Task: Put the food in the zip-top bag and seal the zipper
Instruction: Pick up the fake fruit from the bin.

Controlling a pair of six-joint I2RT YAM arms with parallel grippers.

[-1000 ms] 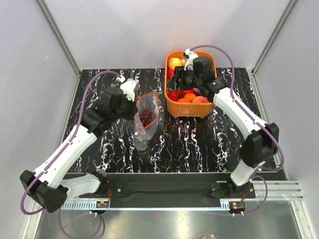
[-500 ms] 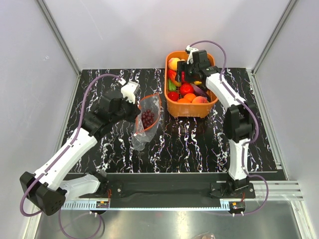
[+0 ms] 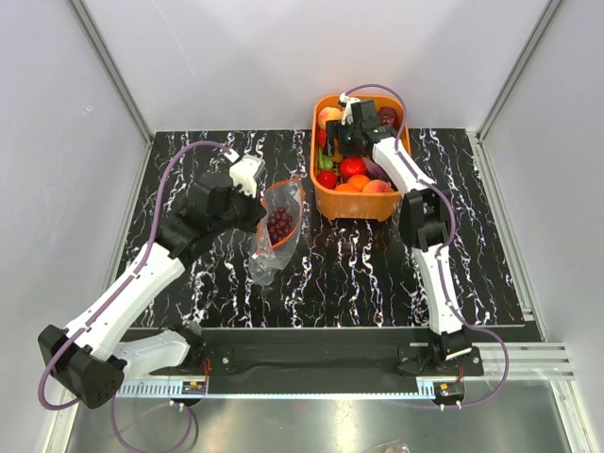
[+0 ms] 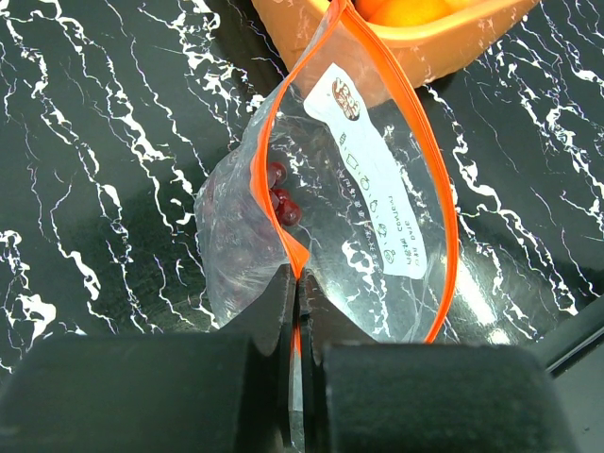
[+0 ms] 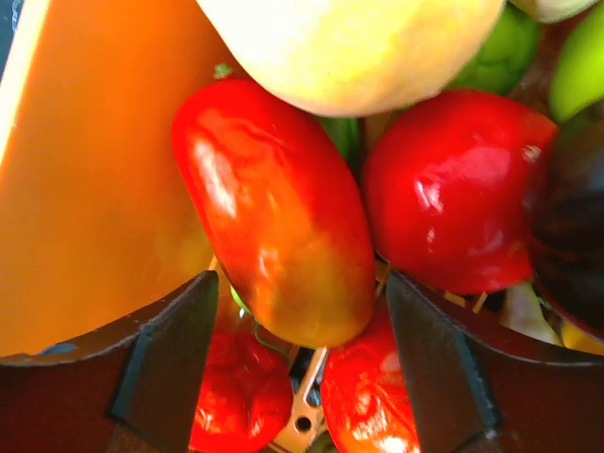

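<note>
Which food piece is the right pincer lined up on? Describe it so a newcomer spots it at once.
Start at the orange basket, where the right pincer hangs open. Between its jaws, beside the basket's orange wall, lies an elongated red piece. Unlike the rounder all-red piece beside it, it fades to yellow-green at one end.

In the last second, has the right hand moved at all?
Yes. The right hand has shifted from nearer the middle of the orange basket toward its far wall, while the basket itself has stayed put.
</note>
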